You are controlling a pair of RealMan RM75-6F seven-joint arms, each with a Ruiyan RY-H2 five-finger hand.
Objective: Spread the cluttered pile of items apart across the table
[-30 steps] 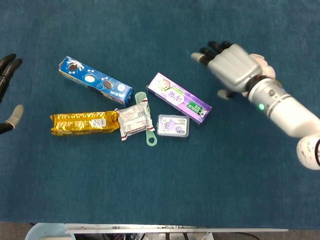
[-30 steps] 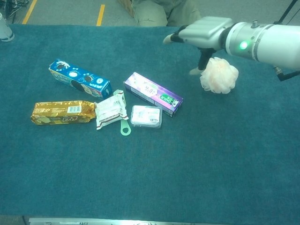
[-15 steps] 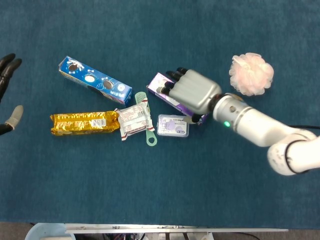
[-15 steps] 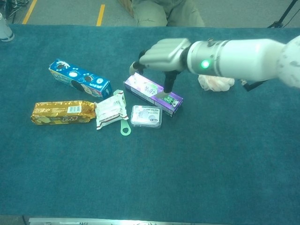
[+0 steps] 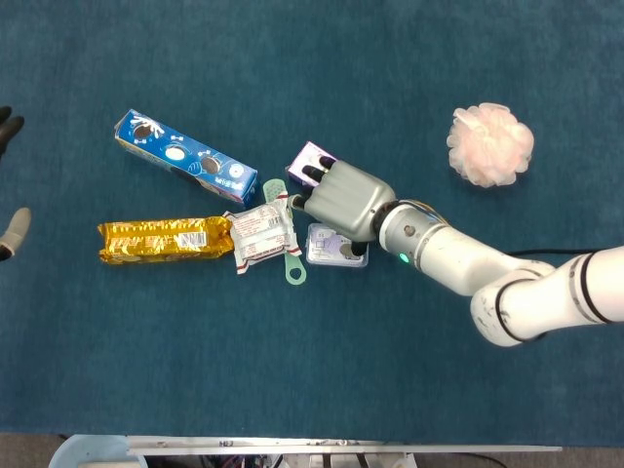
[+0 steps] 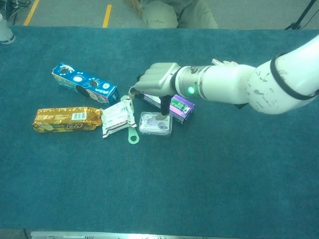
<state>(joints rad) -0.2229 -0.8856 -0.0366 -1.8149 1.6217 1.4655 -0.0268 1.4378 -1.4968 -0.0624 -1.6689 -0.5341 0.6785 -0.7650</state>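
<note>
My right hand lies palm-down over the purple box, whose long axis runs from ten to four o'clock on the bench. It grips nothing, fingers loosely spread, thumb tip touching the small clear case at six o'clock. My left hand, far off at nine o'clock, holds nothing, fingers apart. Half a second ago my right hand sat further toward two o'clock.

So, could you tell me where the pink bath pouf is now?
In the head view the pink pouf lies alone at upper right, well apart from the purple box and the pile.
</note>
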